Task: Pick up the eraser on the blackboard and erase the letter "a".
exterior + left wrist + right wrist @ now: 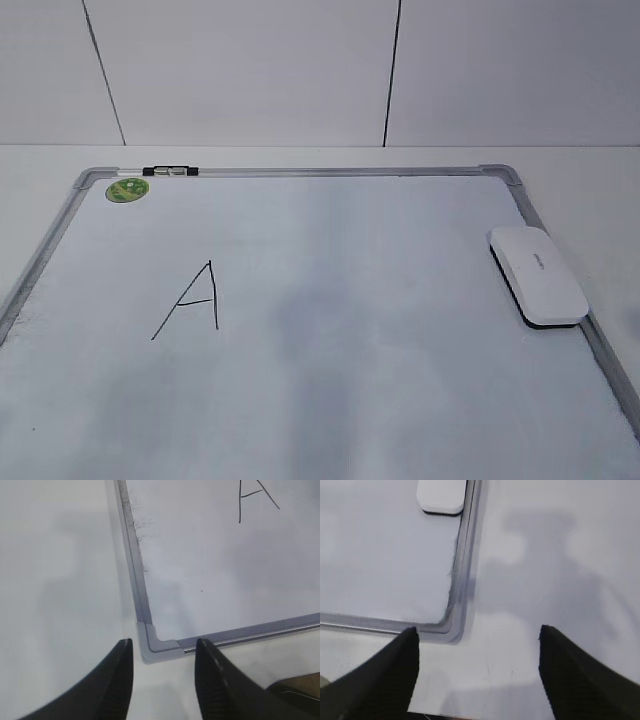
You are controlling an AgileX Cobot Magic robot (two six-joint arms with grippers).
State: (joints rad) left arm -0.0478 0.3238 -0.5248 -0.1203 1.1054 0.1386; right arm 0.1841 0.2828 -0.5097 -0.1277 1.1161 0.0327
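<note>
The white eraser [537, 274] lies on the blackboard [300, 172] at its right edge; its near end shows in the right wrist view [441, 497]. No lowercase cursive "a" is in view. An angular uppercase "A" [195, 300] is drawn left of centre and also shows in the left wrist view [255, 495]. My left gripper [164, 650] is open and empty above the board's near-left corner [150, 650]. My right gripper [477, 635] is open and empty over the table beside the board's near-right corner [454, 627]. Neither gripper shows in the exterior view.
A round green sticker [127, 189] sits at the board's far-left corner. A small black and silver clip [170, 172] sits on the far frame. White table [590, 180] surrounds the board, with a white wall behind.
</note>
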